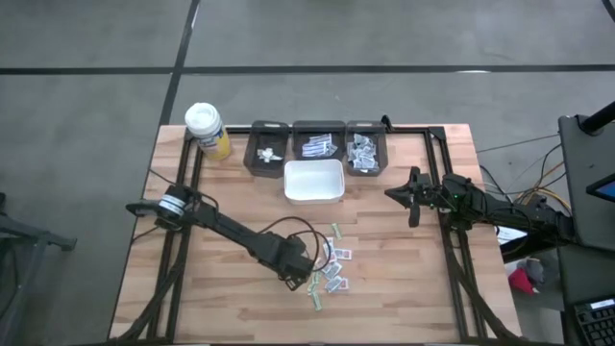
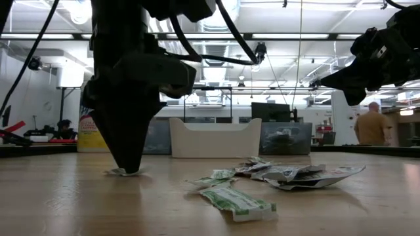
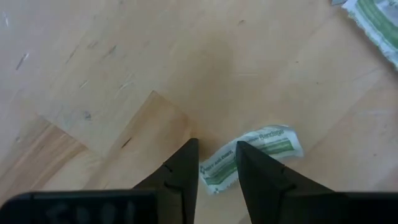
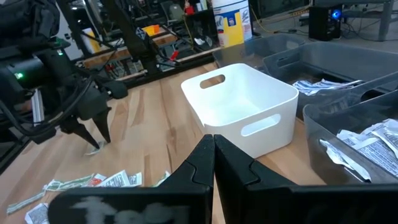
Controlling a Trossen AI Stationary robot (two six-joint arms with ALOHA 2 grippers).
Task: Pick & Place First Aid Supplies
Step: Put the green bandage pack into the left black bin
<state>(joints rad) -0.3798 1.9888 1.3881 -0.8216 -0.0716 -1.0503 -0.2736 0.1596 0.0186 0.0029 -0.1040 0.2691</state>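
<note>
Several first aid supplies, small white packets with green, red or blue print, lie scattered [image 1: 332, 269] on the wooden table, near its front middle. My left gripper [image 1: 291, 282] points straight down at the left edge of this scatter, tips at table height [image 2: 126, 169]. It is open, and one end of a green-printed packet [image 3: 267, 144] lies flat between its fingers. My right gripper [image 1: 396, 192] is shut and empty, held level above the table's right side, near the white bin. My left gripper comes from above, one finger [image 3: 186, 168] on each side of the packet's end [image 3: 214, 175]. The packet lies flat on the table. Whether the fingers touch it, I cannot tell.
A white bin [image 1: 288, 183] stands behind the scatter, in front of three dark trays [image 1: 318, 126] holding more packets. A yellow bottle with a white cap [image 1: 207, 130] stands at the far left corner. A green packet [image 2: 236, 202] lies nearest the front edge.
</note>
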